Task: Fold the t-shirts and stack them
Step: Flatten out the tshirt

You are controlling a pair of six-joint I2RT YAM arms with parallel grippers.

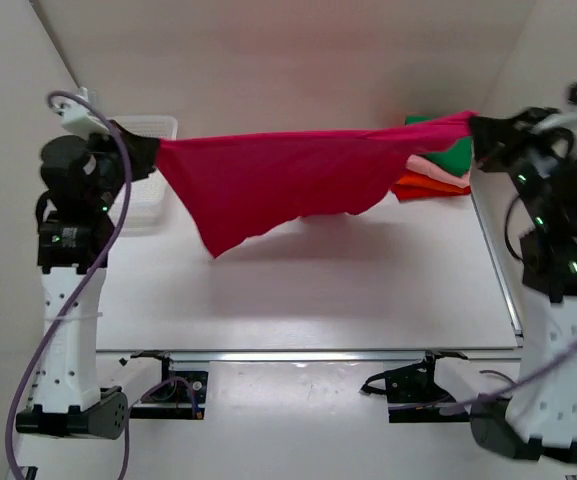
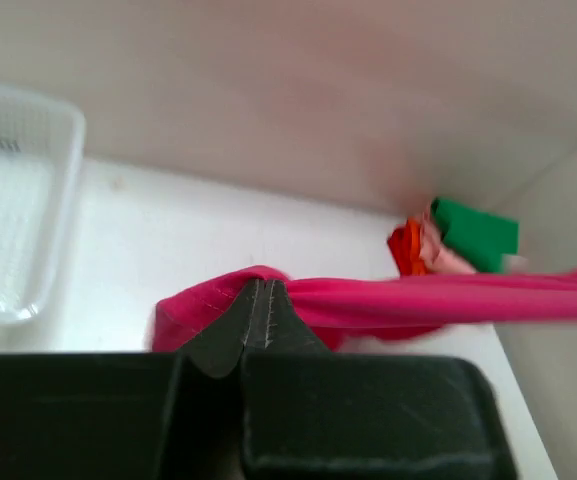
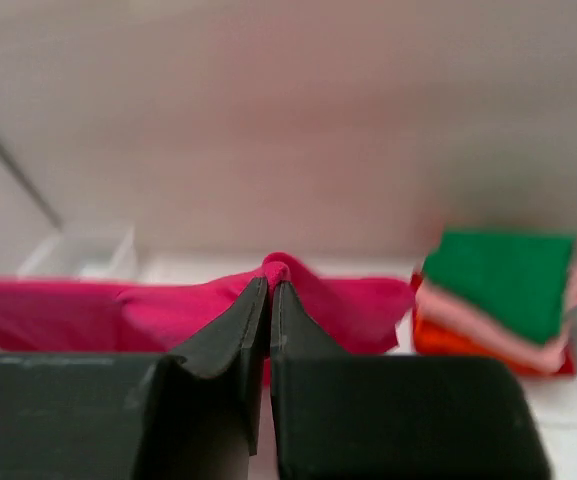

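A magenta-pink t-shirt [image 1: 268, 180] hangs stretched in the air across the back of the table, sagging to a point at lower left. My left gripper [image 1: 151, 150] is shut on its left end, and the wrist view shows the cloth [image 2: 398, 300] pinched at the closed tips [image 2: 258, 285]. My right gripper [image 1: 476, 135] is shut on the right end, with a bunch of the same t-shirt [image 3: 148, 310] poking out above its tips [image 3: 270, 285]. Behind it at the back right lies a stack of folded t-shirts [image 1: 443, 170]: green [image 3: 503, 275] on top, then light pink, orange and red.
A white mesh basket [image 1: 148, 195] stands at the back left, partly behind my left arm; its rim [image 2: 63, 190] shows in the left wrist view. Walls close the table on the left, back and right. A metal rail [image 1: 318, 355] runs along the near edge.
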